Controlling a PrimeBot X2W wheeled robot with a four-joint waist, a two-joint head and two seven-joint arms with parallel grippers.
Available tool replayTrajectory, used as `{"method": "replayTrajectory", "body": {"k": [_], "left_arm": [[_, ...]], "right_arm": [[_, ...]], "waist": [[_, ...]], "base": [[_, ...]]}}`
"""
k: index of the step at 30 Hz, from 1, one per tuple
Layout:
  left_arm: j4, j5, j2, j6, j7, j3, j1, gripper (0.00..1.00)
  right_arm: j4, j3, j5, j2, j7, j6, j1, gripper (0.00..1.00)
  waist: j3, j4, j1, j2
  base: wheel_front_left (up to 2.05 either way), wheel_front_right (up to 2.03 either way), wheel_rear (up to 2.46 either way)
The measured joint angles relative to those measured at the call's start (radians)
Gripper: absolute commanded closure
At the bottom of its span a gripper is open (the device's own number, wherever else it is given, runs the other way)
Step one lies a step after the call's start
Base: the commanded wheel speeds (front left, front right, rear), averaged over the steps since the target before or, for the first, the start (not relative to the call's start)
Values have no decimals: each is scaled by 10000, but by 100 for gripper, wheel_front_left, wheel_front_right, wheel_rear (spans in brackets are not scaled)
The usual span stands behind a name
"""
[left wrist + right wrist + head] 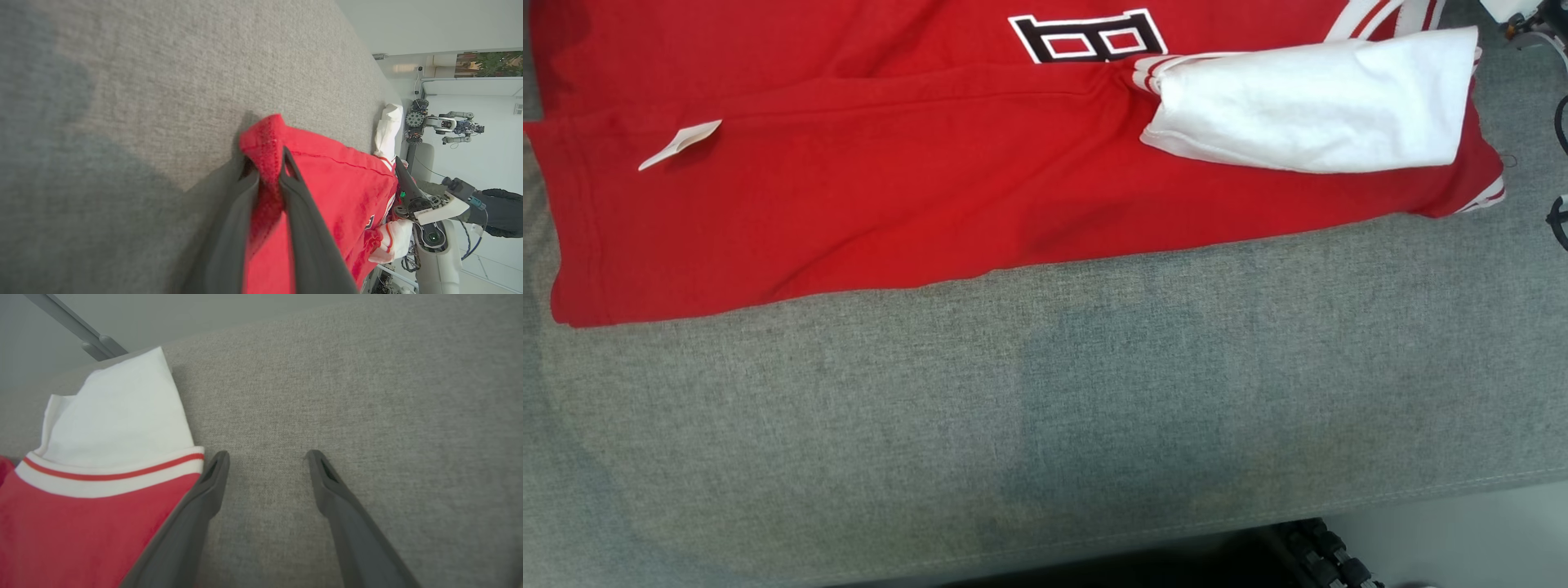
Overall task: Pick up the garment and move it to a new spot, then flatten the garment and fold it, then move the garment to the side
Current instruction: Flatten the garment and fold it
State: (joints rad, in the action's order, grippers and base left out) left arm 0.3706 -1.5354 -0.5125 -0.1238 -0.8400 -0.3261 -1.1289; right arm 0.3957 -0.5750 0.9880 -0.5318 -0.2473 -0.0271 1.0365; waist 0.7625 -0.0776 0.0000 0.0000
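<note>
Head view: red garment spread across the upper half of the frame on a grey fabric surface, with a white sleeve folded over its upper right, a black-and-white letter patch at the top edge and a small white tag at the upper left. Left wrist view: left gripper at centre frame, jaws drawn nearly together and pinching a raised fold of the garment's red hem, the rest of the cloth trailing toward the lower right. Right wrist view: right gripper at lower centre, jaws spread wide and holding nothing, tips over bare grey surface, the left-of-frame finger just beside the garment's white-and-red striped edge at the lower left.
</note>
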Motion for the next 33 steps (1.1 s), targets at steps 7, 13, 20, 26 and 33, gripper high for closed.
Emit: {"method": "replayTrajectory", "body": {"k": [7,13,20,26,33], "left_arm": [[25,-2,144,6,12,-8,24,100],[98,-15,293,94,48,8,130,100],[105,-67,307,96,50,13,243,100],[75,-96,355,102,50,13,249,100],[-92,-119,575,102,46,-2,246,100]], "right_arm": [[44,-10,63,2,-44,90,47,0],[44,10,184,90,-136,184,216,0],[-107,-109,320,301,-403,357,531,0],[-94,-190,326,257,-667,357,607,0],[-23,-192,328,-240,-1078,263,607,0]], "waist": [[-83,81,1,0],[-232,164,0,0],[-349,237,1,0],[-370,322,1,0],[-246,532,1,0]], "base": [[0,0,0],[0,0,0],[0,0,0],[0,0,0],[0,0,0]]}}
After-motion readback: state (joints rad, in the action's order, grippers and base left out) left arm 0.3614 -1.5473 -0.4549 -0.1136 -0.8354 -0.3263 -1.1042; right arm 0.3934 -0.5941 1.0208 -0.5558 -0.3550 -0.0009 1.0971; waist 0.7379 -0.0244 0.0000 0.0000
